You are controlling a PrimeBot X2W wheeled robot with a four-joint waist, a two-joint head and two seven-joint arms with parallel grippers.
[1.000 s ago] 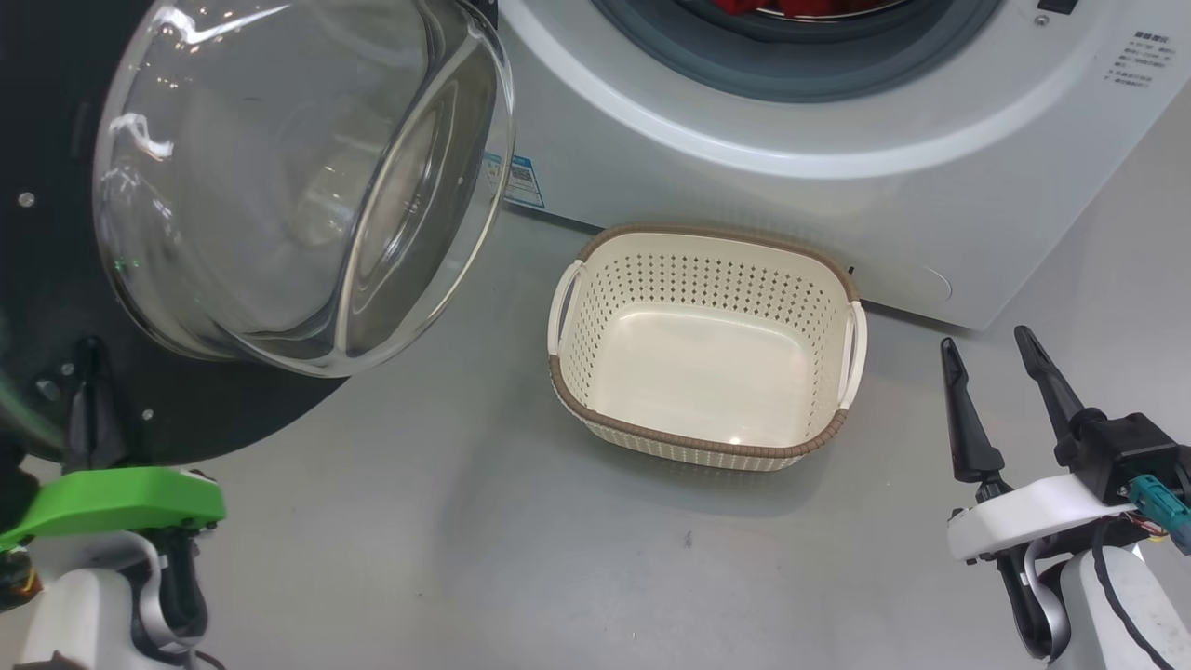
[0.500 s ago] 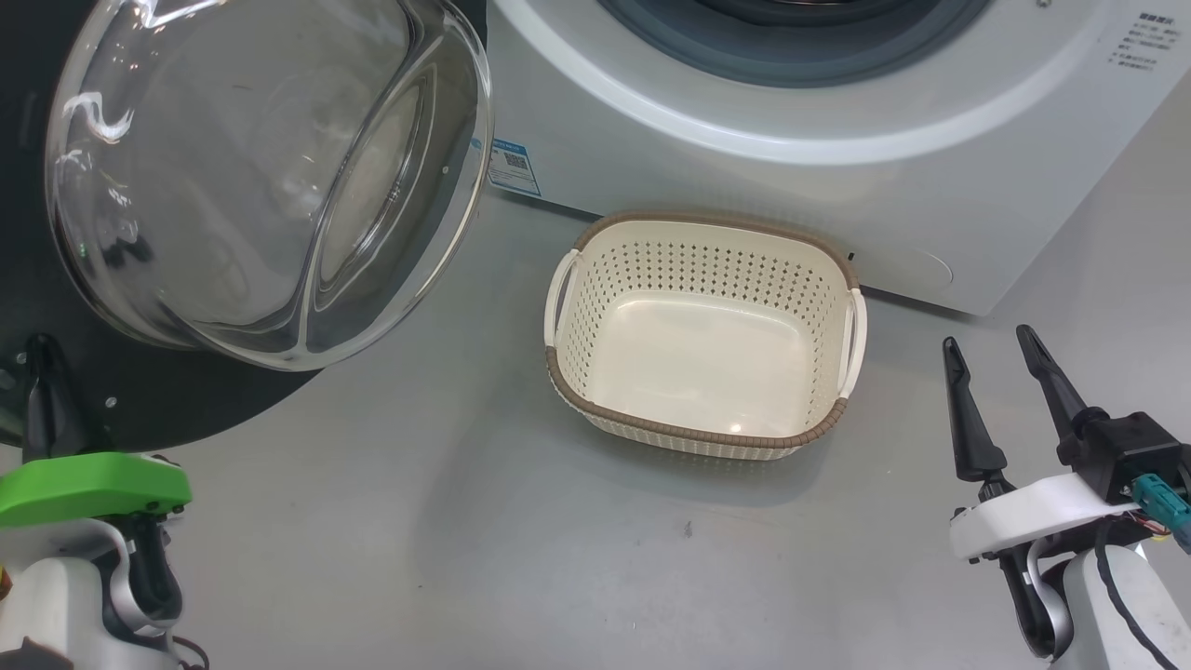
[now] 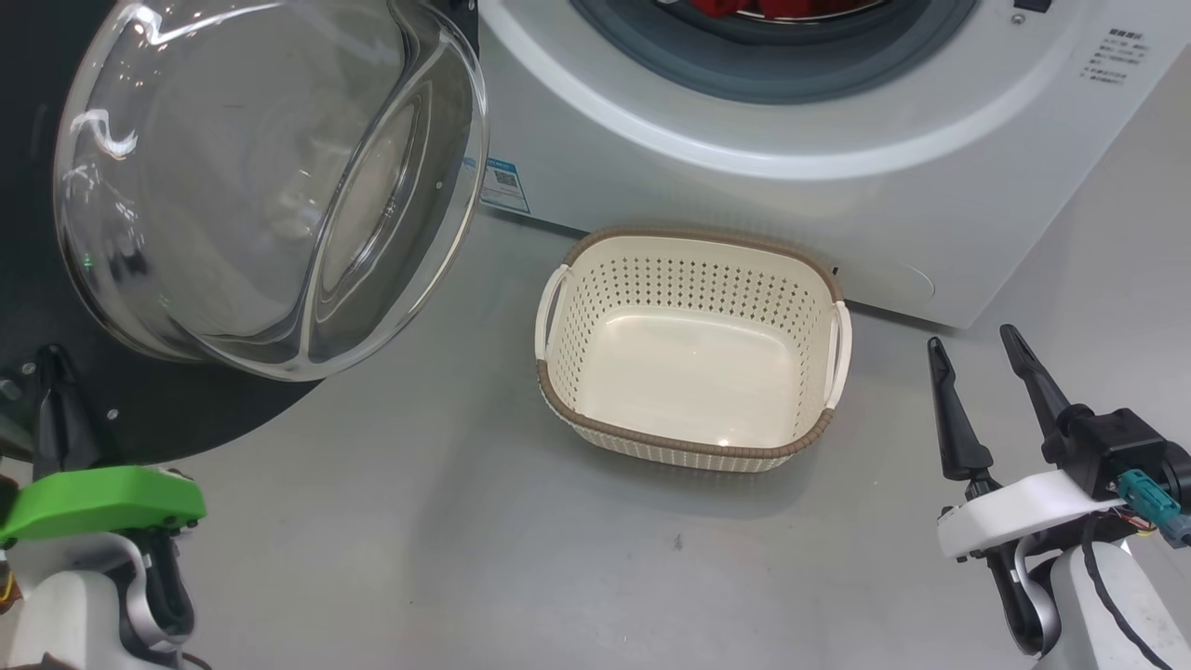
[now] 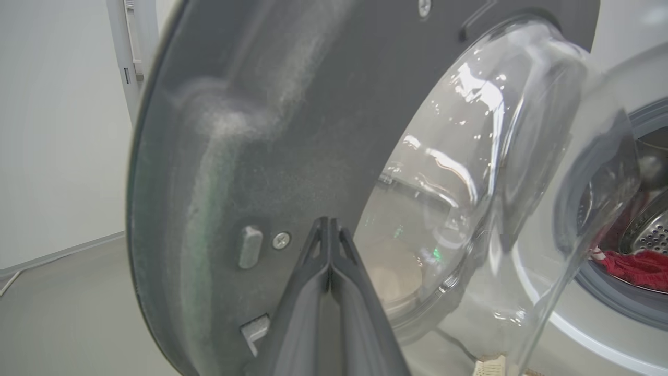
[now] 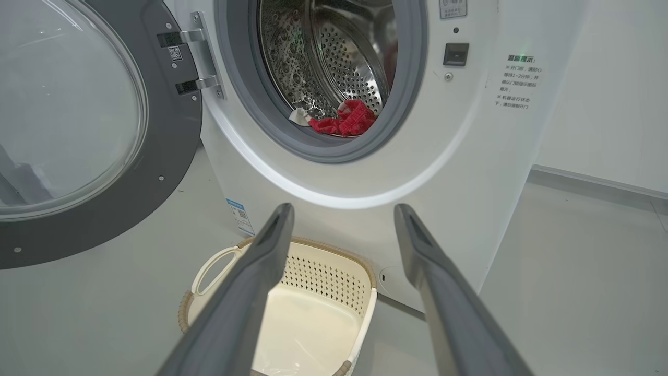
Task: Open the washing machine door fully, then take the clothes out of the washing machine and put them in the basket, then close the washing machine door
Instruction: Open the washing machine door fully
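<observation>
washing machine door (image 3: 270, 186) swung out to the robot's left, inner face and glass bowl toward the head camera. In the right wrist view the door (image 5: 78, 120) hangs wide on its hinges, and it looks nearly fully open. clothes (image 5: 344, 119) are red and bunched low at the front of the drum, behind the grey gasket of the washing machine (image 3: 744, 205). basket (image 3: 693, 284) is empty, on the floor (image 3: 465, 521) just in front of the machine, under the opening.

left gripper (image 4: 329, 235) has its fingers pressed together with nothing between them, tips at the door's dark inner face near a screw. Can't tell if they touch. right gripper (image 3: 970, 337) is spread wide and empty, low on the right and well apart from the basket, pointing at the opening.

Step in hand, my read: finishing the door opening. To do it well:
- push on the flat ring, not the glass bowl
- follow the hinge arc, don't shove straight
- stop at the hinge limit
- keep the basket clear of the door

Then the right arm goes for the clothes.
</observation>
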